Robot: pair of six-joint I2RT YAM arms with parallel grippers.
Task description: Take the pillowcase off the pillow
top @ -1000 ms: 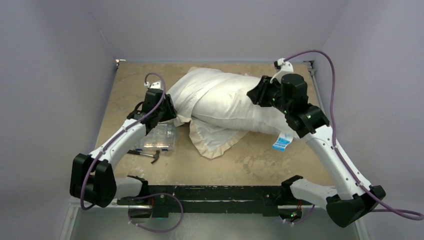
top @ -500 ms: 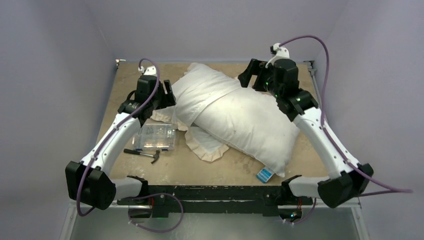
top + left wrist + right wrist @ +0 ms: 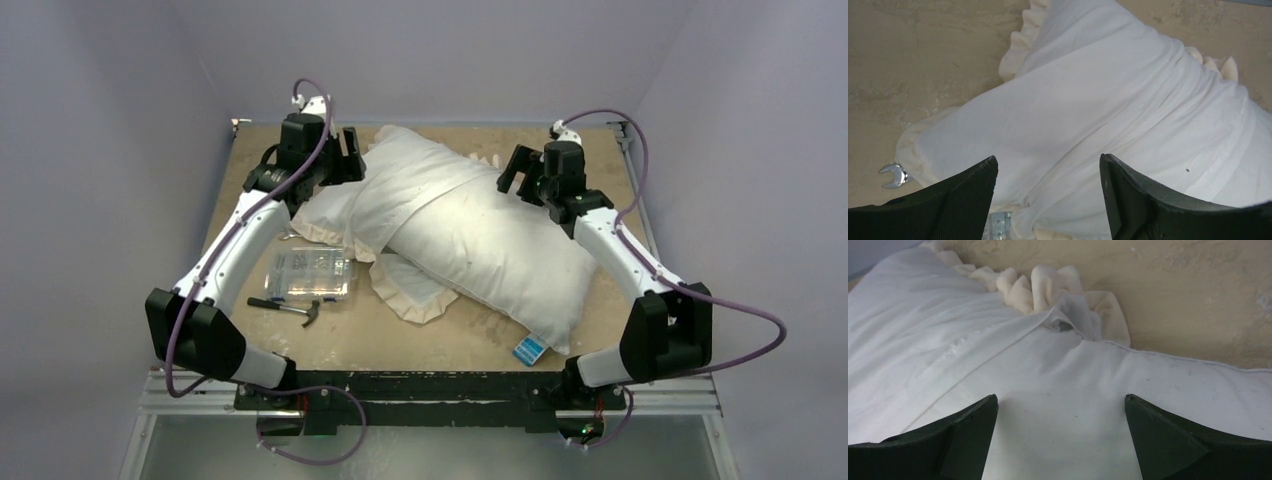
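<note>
Only partly bared, the pillow (image 3: pixel 500 250) lies across the counter (image 3: pixel 440 335), the pillowcase (image 3: pixel 400 185) bunched over its far end; left tool (image 3: pixel 352 158) and right tool (image 3: pixel 513 172) hover there wide open, empty. Pinning the bare pillow while drawing the pillowcase off looks surest. Print on the blue-and-white tag (image 3: pixel 529 348) at its near corner is unreadable.

One pillow (image 3: pixel 500 258); one pillowcase (image 3: pixel 395 185); one clear box (image 3: pixel 313 273); one hammer (image 3: pixel 290 308); one wrench (image 3: pixel 895 175); two grippers: left gripper (image 3: pixel 1047 167), right gripper (image 3: pixel 1060 402).
</note>
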